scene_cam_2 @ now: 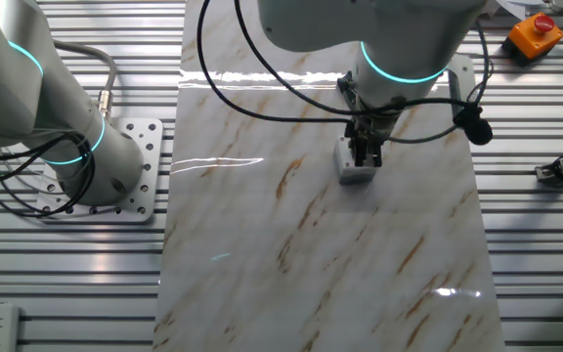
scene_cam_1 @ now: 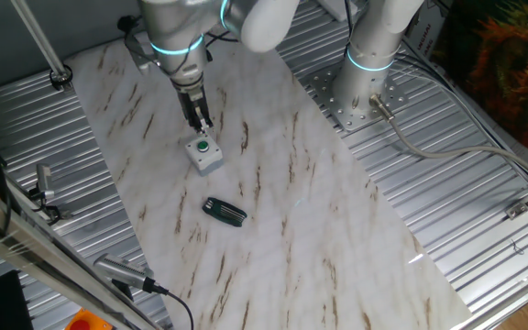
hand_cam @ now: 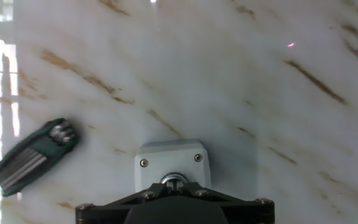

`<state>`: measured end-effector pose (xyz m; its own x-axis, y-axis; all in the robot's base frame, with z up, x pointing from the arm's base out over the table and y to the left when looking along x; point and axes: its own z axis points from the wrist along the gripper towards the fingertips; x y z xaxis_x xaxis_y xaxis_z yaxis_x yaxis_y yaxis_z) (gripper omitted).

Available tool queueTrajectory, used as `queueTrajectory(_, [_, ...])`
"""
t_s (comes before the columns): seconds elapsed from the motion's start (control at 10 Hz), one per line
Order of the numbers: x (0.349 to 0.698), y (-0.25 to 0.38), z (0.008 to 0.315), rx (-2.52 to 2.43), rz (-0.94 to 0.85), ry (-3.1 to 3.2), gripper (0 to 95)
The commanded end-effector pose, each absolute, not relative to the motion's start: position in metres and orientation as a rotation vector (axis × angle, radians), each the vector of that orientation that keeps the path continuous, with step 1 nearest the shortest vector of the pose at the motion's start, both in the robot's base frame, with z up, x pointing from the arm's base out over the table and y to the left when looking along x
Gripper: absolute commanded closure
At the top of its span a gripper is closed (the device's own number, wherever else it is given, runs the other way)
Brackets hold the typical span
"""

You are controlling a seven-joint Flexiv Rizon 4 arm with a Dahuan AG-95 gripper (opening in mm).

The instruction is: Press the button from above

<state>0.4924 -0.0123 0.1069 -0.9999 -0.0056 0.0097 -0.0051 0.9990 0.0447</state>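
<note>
The button (scene_cam_1: 203, 145) is small, round and green, on top of a light grey cube box (scene_cam_1: 206, 160) on the marble board. My gripper (scene_cam_1: 205, 126) points straight down just above it, with its fingertips together. In the other fixed view the fingers (scene_cam_2: 368, 154) overlap the box (scene_cam_2: 355, 174), so I cannot tell if they touch it. In the hand view the box (hand_cam: 171, 158) lies at the bottom centre. The shut fingertips (hand_cam: 176, 182) cover the button, so only its rim shows.
A flat black oblong tool (scene_cam_1: 225, 212) lies on the board in front of the box and shows at the left of the hand view (hand_cam: 30, 155). The arm's base (scene_cam_1: 365, 87) stands at the board's right edge. An orange switch box (scene_cam_2: 534, 32) sits on the slatted table.
</note>
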Motion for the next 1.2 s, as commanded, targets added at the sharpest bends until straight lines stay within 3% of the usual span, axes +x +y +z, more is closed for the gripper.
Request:
queueTrajectory(0.1, [0.495, -0.014, 0.112, 0.099, 0.183, -3.076, 95.0])
queueTrajectory(0.5, [0.493, -0.013, 0.176, 0.062, 0.055, -3.06, 95.0])
queueTrajectory(1.2, [0.488, -0.009, 0.203, 0.035, -0.045, -3.045, 95.0])
